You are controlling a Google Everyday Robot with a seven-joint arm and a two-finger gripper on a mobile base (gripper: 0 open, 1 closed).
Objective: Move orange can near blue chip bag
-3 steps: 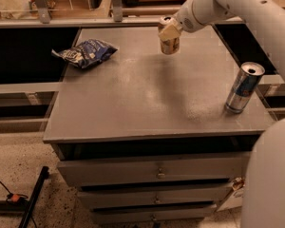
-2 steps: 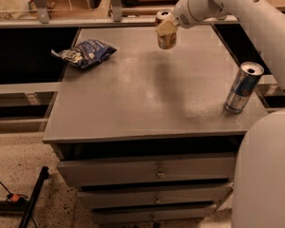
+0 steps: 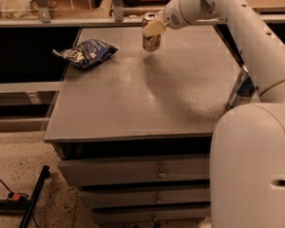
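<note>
Above the far side of the grey table (image 3: 133, 113), my claw (image 3: 153, 28) is clamped on the upper wall of the short copper-orange metal drink can (image 3: 152, 42), well apart from the wrinkled dark-blue foil chip bag (image 3: 87, 52). Rigid but thin-walled, slick, likely light: a firm, gentle side grip suits it.

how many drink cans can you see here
2. The orange can is gripped by the end effector over the far side of the table; a blue-and-silver can stands at the right edge, partly hidden by the robot's body, which may hide more.
</note>
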